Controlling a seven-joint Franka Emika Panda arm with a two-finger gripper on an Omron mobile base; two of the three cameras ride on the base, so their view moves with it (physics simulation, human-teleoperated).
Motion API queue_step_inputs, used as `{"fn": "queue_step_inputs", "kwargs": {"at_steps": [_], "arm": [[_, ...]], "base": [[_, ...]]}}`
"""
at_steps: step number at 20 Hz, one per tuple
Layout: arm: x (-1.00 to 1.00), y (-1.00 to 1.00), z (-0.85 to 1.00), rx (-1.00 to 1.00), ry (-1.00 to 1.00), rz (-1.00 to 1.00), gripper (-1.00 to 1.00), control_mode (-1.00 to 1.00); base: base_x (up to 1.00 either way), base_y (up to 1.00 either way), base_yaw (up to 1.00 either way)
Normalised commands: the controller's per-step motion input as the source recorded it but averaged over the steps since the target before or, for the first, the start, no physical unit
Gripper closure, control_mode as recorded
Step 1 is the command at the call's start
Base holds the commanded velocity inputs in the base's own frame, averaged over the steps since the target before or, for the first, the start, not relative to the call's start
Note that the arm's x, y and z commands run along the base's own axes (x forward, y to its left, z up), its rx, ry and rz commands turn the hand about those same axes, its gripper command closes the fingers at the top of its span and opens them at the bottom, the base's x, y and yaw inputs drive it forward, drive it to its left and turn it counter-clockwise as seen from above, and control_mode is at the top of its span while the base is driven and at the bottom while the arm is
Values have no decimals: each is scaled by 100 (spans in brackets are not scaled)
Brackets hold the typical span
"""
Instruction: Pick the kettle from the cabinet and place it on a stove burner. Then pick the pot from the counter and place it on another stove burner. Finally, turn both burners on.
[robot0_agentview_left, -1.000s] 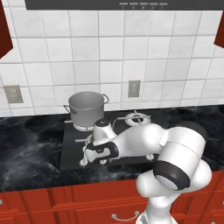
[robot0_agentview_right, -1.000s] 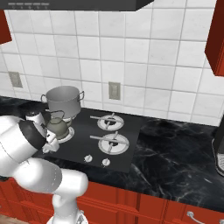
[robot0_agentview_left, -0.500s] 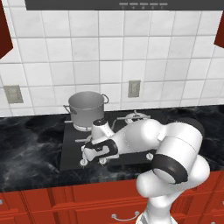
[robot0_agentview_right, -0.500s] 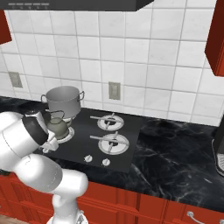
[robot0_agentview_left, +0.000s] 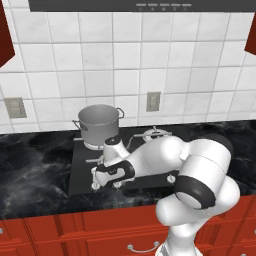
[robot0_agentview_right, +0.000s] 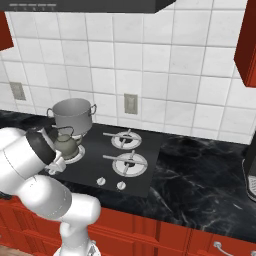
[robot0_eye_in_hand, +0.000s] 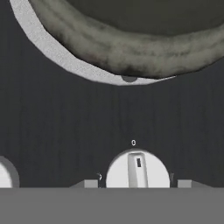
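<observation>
The grey-green kettle (robot0_agentview_right: 65, 142) sits on the front left burner, and its underside (robot0_eye_in_hand: 131, 48) arches over that burner's pale ring (robot0_eye_in_hand: 52, 52). Behind it the wide grey pot (robot0_agentview_left: 99, 125) (robot0_agentview_right: 73, 114) stands on the rear left burner. My gripper (robot0_agentview_left: 100, 183) (robot0_eye_in_hand: 137, 183) is down at the cooktop's front left edge. Its fingertips (robot0_eye_in_hand: 91, 183) flank a white knob (robot0_eye_in_hand: 138, 170) with a small gap on each side. The knob's pointer stands at the 0 mark. The jaws are open and hold nothing.
On the right of the black cooktop (robot0_agentview_right: 150, 150), two burners (robot0_agentview_right: 123, 138) (robot0_agentview_right: 130, 162) are bare, with two more white knobs (robot0_agentview_right: 101, 181) in front. A second knob (robot0_eye_in_hand: 4, 175) lies at the left edge. Black marble counter (robot0_agentview_right: 200, 180) runs on both sides, above red drawers.
The hand has eased slightly left and lower over the front left knobs. Kettle and pot have not moved.
</observation>
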Motion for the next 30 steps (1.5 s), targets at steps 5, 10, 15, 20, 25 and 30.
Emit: {"fn": "queue_step_inputs", "kwargs": {"at_steps": [5,10,15,20,25,30], "arm": [[-4,0,-26,0,-7,12,100,-100],[0,0,-28,0,-3,14,100,-100],[0,0,-30,0,-1,16,100,-100],[0,0,-32,0,-1,17,100,-100],[0,0,-32,0,-3,17,100,-100],[0,0,-34,0,-5,16,100,-100]], "base": [[0,0,0],[0,0,0],[0,0,0],[0,0,0],[0,0,0],[0,0,0]]}}
